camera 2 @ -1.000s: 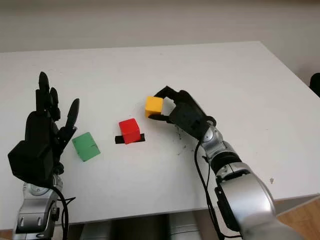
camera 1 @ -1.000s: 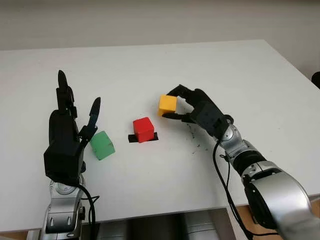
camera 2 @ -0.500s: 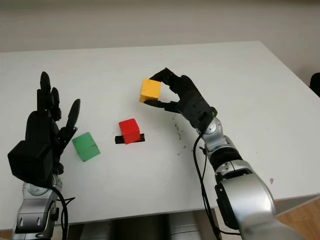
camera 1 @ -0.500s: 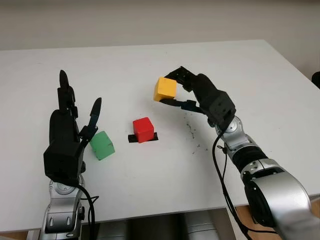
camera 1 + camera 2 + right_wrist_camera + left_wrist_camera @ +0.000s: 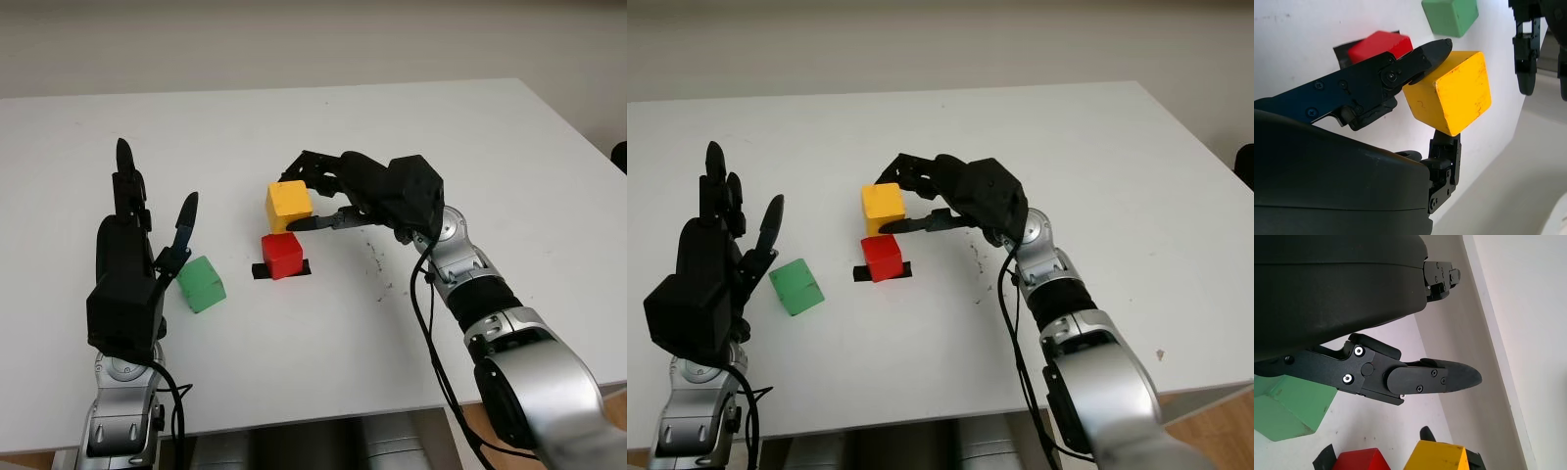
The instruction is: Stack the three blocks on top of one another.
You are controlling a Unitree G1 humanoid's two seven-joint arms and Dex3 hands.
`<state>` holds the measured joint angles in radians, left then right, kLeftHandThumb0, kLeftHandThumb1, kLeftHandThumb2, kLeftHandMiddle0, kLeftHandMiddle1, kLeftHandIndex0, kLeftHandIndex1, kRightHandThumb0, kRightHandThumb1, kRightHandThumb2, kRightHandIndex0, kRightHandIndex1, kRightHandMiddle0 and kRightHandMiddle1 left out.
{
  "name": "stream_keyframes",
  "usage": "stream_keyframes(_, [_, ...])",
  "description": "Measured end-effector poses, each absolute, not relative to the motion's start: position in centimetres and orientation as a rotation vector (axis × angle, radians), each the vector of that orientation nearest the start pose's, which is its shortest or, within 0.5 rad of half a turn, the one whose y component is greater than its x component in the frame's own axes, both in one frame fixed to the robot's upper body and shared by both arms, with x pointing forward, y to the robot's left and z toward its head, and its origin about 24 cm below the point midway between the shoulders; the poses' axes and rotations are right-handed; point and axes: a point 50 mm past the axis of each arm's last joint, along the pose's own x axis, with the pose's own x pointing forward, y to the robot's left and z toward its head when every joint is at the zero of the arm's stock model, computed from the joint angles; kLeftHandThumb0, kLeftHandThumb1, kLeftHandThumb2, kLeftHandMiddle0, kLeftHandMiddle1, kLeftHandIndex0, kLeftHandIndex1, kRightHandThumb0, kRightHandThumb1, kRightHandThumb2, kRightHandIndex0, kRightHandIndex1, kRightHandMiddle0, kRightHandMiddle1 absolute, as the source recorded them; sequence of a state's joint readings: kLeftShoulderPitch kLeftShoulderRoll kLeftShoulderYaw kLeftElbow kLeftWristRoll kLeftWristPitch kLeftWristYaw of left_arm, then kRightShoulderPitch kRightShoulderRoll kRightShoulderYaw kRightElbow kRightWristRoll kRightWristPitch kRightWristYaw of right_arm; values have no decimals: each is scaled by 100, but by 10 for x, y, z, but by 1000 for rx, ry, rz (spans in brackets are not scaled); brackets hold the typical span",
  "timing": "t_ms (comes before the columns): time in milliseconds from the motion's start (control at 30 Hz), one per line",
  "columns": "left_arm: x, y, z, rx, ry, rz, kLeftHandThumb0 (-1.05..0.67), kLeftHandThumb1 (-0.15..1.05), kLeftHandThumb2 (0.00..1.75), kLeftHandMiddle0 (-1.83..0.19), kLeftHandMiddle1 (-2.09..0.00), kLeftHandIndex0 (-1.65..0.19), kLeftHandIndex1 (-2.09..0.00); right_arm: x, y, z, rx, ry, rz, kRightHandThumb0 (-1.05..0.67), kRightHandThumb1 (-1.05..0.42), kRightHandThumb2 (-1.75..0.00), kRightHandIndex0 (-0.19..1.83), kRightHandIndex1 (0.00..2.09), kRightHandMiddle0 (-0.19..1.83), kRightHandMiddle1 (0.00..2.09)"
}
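Observation:
My right hand (image 5: 312,204) is shut on the yellow block (image 5: 288,205) and holds it in the air, close above the red block (image 5: 282,255). The red block sits on a patch of black tape (image 5: 261,271) near the middle of the white table (image 5: 294,127). In the right wrist view the yellow block (image 5: 1454,92) is pinched between fingertips (image 5: 1436,49), with the red block (image 5: 1379,44) below it. The green block (image 5: 202,284) lies left of the red one. My left hand (image 5: 132,259) stands open just left of the green block.
Dark scuff marks (image 5: 377,259) dot the table right of the red block. The table's front edge (image 5: 343,411) runs close below my arms. A dark object (image 5: 619,155) pokes in past the table's right edge.
My right hand has carried the yellow block left and up, from right of the red block to just above it. The left hand and green block have stayed put.

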<state>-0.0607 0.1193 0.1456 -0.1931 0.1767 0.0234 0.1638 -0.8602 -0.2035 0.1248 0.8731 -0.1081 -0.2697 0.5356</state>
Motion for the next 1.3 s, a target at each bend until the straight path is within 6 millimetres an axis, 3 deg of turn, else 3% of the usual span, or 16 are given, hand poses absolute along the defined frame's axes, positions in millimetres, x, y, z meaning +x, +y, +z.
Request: stream_keyframes(1300, [253,207,104,274,-242,313,-62,105,39,5,-5,11,-5,381,-105,104,-443,-1,728,-50,-93,-5,30,5,39,159])
